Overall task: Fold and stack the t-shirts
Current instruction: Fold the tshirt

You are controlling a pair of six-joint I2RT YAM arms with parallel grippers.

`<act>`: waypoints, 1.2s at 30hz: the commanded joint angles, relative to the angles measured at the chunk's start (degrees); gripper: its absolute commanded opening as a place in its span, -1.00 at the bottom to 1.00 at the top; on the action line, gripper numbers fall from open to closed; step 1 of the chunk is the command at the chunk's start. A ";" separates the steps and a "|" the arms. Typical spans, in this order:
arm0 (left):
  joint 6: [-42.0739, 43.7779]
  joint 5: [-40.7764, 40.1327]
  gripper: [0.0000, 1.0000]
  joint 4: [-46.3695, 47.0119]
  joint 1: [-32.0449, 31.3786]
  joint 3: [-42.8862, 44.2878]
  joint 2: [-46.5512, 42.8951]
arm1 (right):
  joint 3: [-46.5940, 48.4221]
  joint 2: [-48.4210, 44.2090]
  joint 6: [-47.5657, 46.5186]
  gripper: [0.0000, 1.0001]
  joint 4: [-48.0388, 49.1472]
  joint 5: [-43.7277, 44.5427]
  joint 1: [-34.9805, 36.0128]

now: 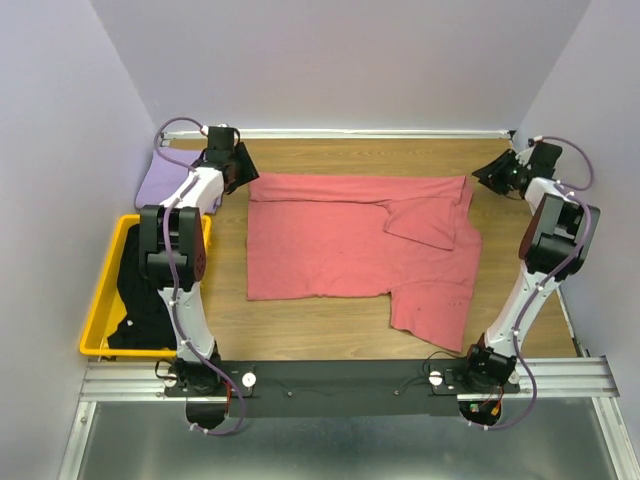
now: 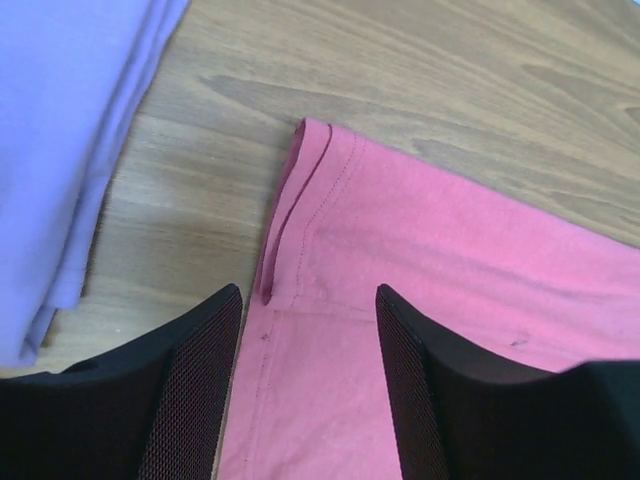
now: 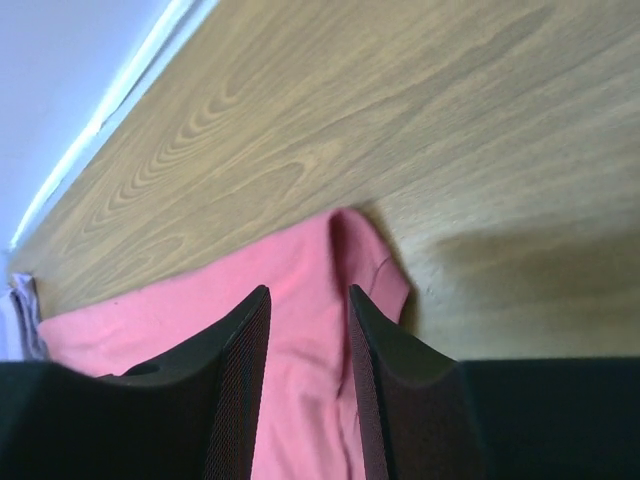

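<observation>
Salmon-pink t-shirt [image 1: 340, 250] lies spread in the middle of the table [image 1: 320, 315], with one flap turned in at far right and a lower part jutting toward near right. Left gripper [image 2: 310, 295] hangs over the shirt's far-left corner, jaws apart, nothing clamped. The right gripper [image 3: 308, 295] sits by the far-right corner, jaws likewise apart and empty. Risks for you: the stitched edge at far left is curled up on itself, so a pinch there may catch one layer only and drag the fold crooked. That corner lies just beside the folded lavender t-shirt [image 1: 160, 185], and a wide sweep could nudge it and spoil its fold. If your two arms lift unevenly, the turned-in flap may slip open. Count: one salmon-pink shirt; one lavender shirt; black t-shirts [image 1: 135, 290] heaped in one yellow bin [image 1: 100, 300] at near left, number not readable; two grippers.
</observation>
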 commanded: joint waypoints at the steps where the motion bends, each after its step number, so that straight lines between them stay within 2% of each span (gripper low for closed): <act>1: -0.48 -3.26 0.25 1.24 0.04 -3.21 -1.38 | -3.44 -9.27 -5.74 -0.11 -5.99 8.63 1.67; 10: -0.22 -3.35 0.21 1.59 -1.98 -10.07 -7.35 | -15.30 -23.44 -7.76 -0.11 -19.09 23.40 12.39; 16: 0.66 -4.23 0.22 1.50 -7.43 -15.78 -11.67 | -25.24 -30.39 -8.47 -0.11 -21.12 25.61 16.44; 22: 0.22 -2.47 0.22 1.77 -10.42 -19.04 -9.56 | -27.45 -27.24 -9.35 -0.11 -21.03 26.66 17.14; 28: 1.63 -2.12 0.22 1.24 -10.77 -16.23 -3.95 | -25.34 -22.05 -8.13 -0.12 -20.16 27.11 17.15; 33: 3.04 -2.12 0.21 -2.09 -10.60 -8.51 3.08 | -22.44 -16.43 -6.28 -0.12 -18.75 29.47 17.15; 36: 3.91 -1.85 0.21 -4.99 -9.99 0.35 7.91 | -17.97 -12.12 -6.27 -0.12 -18.66 30.01 17.15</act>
